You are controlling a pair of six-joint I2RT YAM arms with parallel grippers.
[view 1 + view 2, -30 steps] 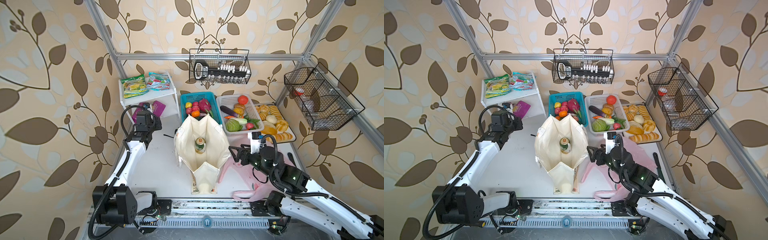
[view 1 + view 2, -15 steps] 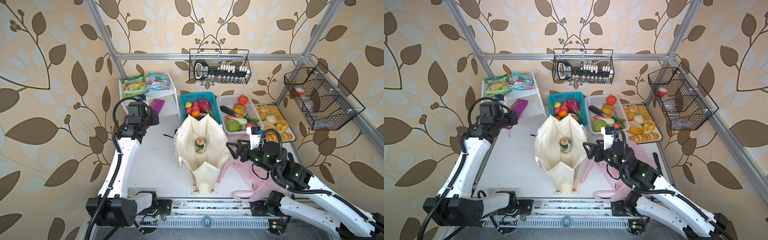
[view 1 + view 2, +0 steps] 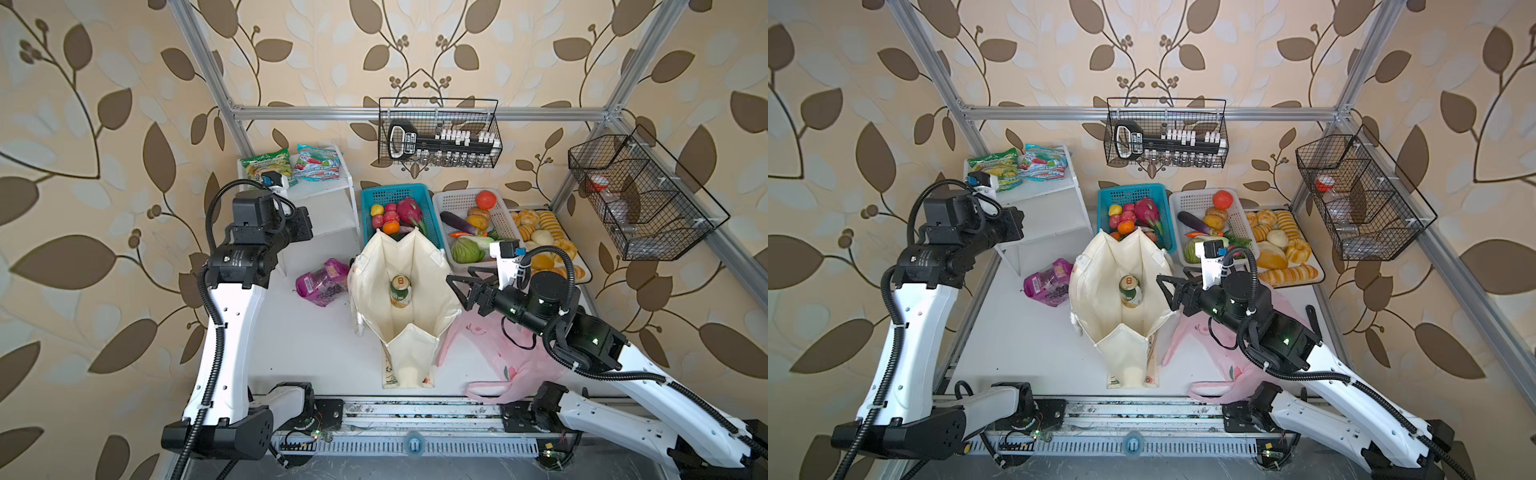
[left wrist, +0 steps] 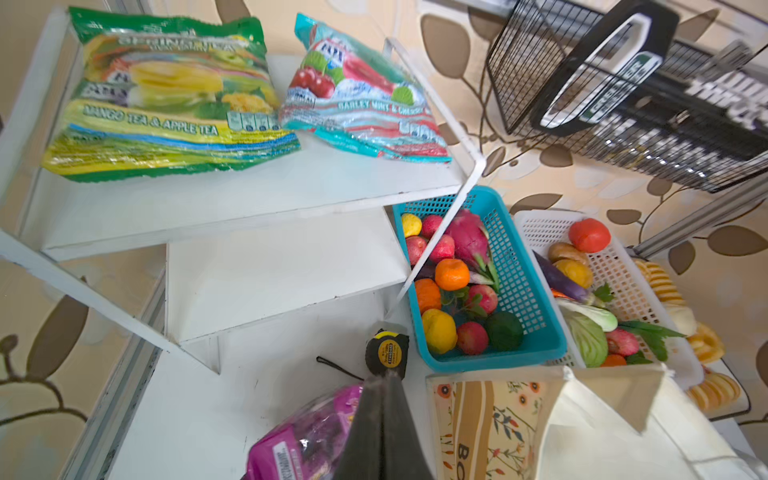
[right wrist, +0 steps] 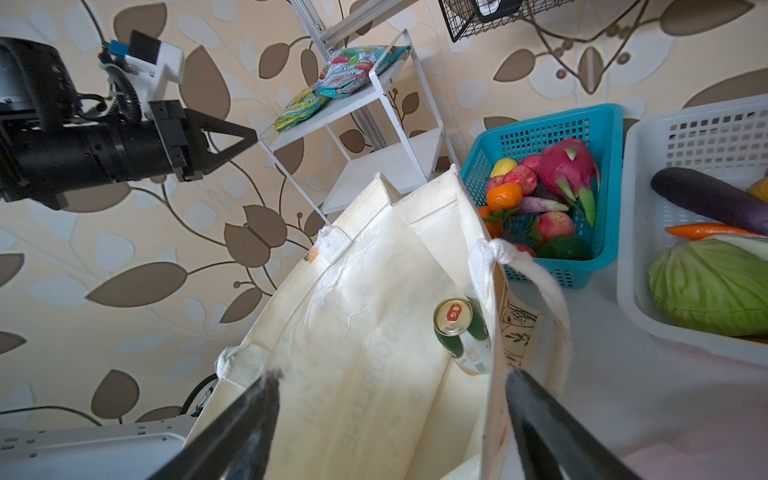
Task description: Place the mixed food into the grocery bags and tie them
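Packing under way: the left claw (image 5: 251, 136) hangs pinched shut and empty beside the white shelf (image 3: 328, 216). The purple snack pouch (image 3: 322, 282) lies flat on the table beneath and just ahead of its tip, outside the cream tote (image 3: 374, 291). The right claw (image 3: 459, 274), jaws spread wide and holding nothing, hovers at the tote's right rim, with the green-white can (image 3: 400, 291) standing upright inside, below it. The pink plastic bag (image 3: 511, 357) lies slack under that arm.

The pouch looks to be the item in hand. The left claw would need to open, drop onto it and lift it over the rim. The tote's wall crowds the pouch, and a tape measure (image 4: 388, 351) sits near it. Beyond the tote wait the toy fruit (image 3: 409, 210) in the teal basket (image 3: 432, 224).
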